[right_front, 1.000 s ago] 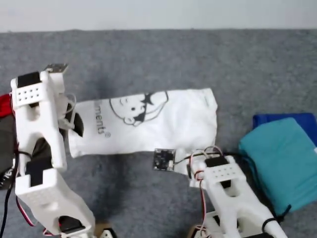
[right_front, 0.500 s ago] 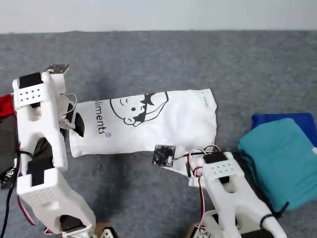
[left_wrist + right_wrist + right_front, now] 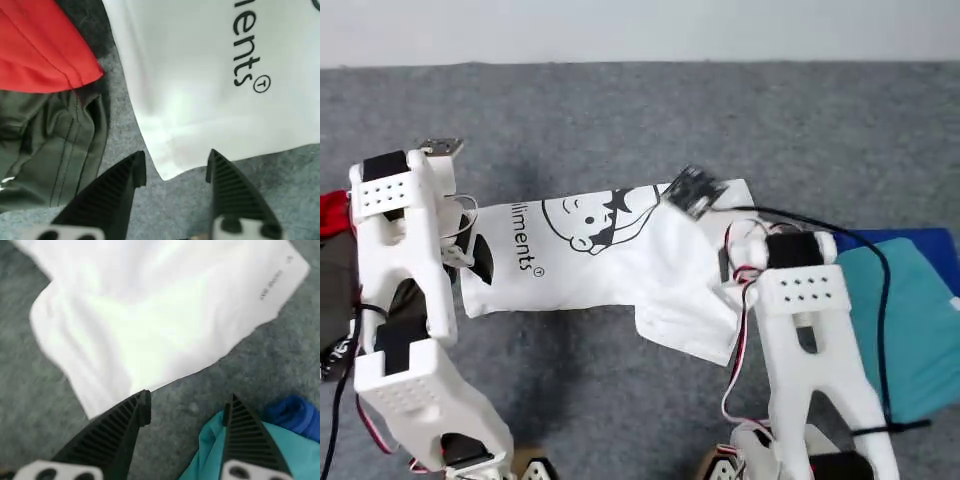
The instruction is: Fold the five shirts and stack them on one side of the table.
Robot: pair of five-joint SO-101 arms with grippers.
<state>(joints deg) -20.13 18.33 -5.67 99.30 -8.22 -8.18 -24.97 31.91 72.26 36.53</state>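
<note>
High view. The white shirt [image 3: 620, 250] lay across the middle of the grey table [image 3: 620, 110], print side up, long side running left to right. Its near right corner was rumpled into a loose flap, beside the right arm [image 3: 810, 330]. The wrist of that arm stood over the shirt's right end. The left arm [image 3: 405, 260] stood over the shirt's left end. At the right edge of the table sat a folded teal shirt [image 3: 910, 330] on top of a blue shirt [image 3: 920, 238], with a strip of blue showing on the far side. At the left edge, partly behind the left arm, were a red shirt [image 3: 330, 212] and a dark shirt [image 3: 332, 290].

Left wrist view. The left gripper [image 3: 175, 170] was spread, its two black fingers on either side of the white shirt's corner. The corner lay flat on the table between them and nothing was pinched. The red shirt lay against the dark shirt, just beside the white shirt's edge, with a narrow strip of table between.

Right wrist view. The right gripper [image 3: 187, 407] was spread wide and empty, above the bare strip of table between the white shirt's edge and the teal shirt. One fingertip was at the white hem and the other over the teal cloth. A bit of the blue shirt showed just past the teal.
</note>
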